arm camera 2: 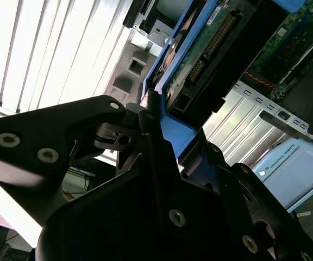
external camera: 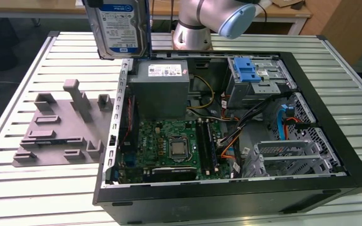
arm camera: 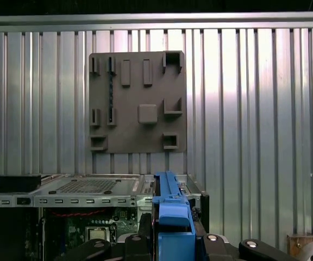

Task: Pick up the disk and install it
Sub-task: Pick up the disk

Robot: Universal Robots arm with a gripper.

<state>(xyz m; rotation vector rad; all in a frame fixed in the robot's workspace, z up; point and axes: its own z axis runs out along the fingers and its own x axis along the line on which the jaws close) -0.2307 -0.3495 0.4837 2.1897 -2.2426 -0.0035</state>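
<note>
The gripper (arm camera 2: 164, 128) is clenched on the blue bracket (arm camera: 171, 215) that frames the disk (external camera: 119, 28), with the fingers (arm camera 2: 151, 111) tight against the bracket's sides. The disk hangs upright in the air, label outward, over the corner of the open computer case (external camera: 332, 113) beside the power supply (external camera: 162, 87), well apart from the grey fixture plate (external camera: 55, 132) on the slatted table (external camera: 24, 188).

1. Exterior view: high, tilted down on open case (external camera: 231, 200), mid-range; fixture plate (external camera: 64, 121) at frame's left.
2. First wrist view: faces down onto same fixture plate and case.
3. Second wrist view: very close along gripper (arm camera 2: 173, 136) and disk (arm camera 2: 200, 46), case beyond.
</note>
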